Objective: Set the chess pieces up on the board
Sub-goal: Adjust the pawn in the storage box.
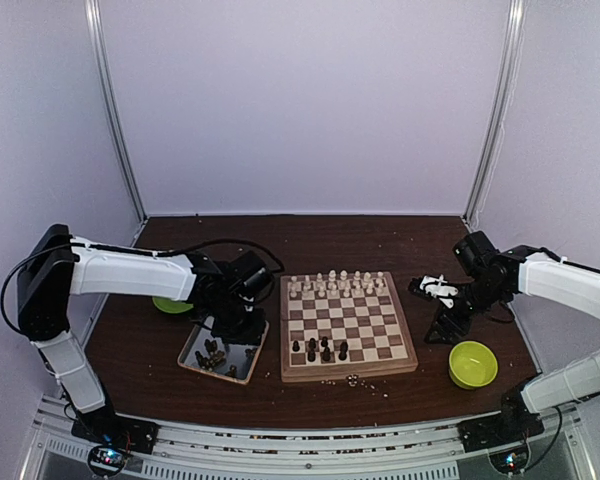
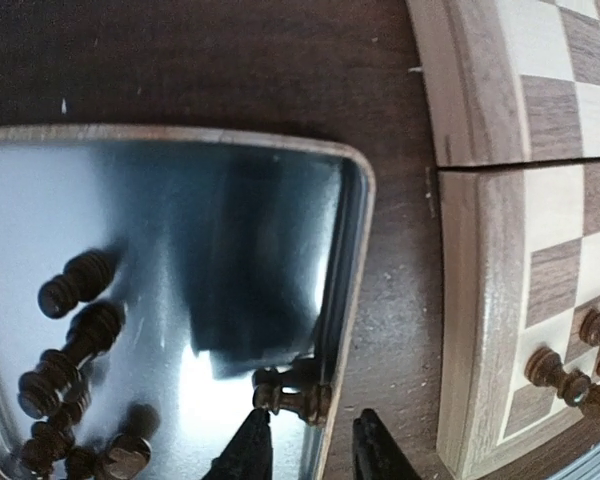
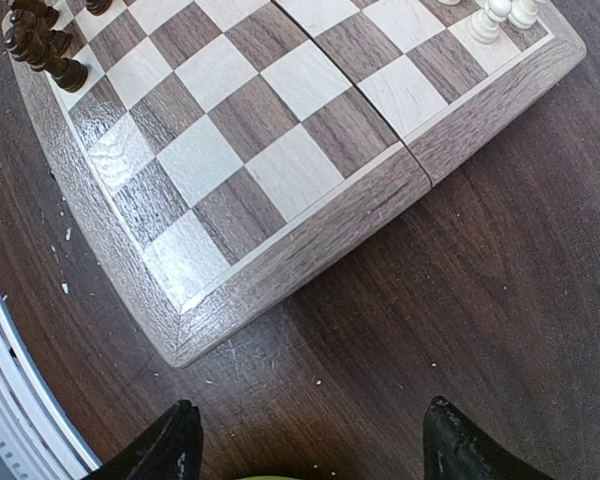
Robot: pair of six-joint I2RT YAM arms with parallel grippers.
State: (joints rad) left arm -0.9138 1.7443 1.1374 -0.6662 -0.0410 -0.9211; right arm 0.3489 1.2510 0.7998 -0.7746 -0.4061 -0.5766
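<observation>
Few dark wooden chessmen (image 1: 325,350) stand on the checkered wooden chessboard (image 1: 375,335); most lie in the silver metal tray (image 2: 180,230). My left jaws are apart by one, right jaws wide apart, empty.

One board (image 1: 365,330) is lying mid-table, and one silver tray (image 1: 242,352) is sitting at its left. Two green bowls (image 1: 472,363) are sitting out, one near right and one far left (image 1: 172,304). About six dark chess pieces (image 1: 325,350) are standing on the board's near side. More are lying in the tray, too bunched to count. Pale chessmen (image 1: 338,282) are filling two far rows.
</observation>
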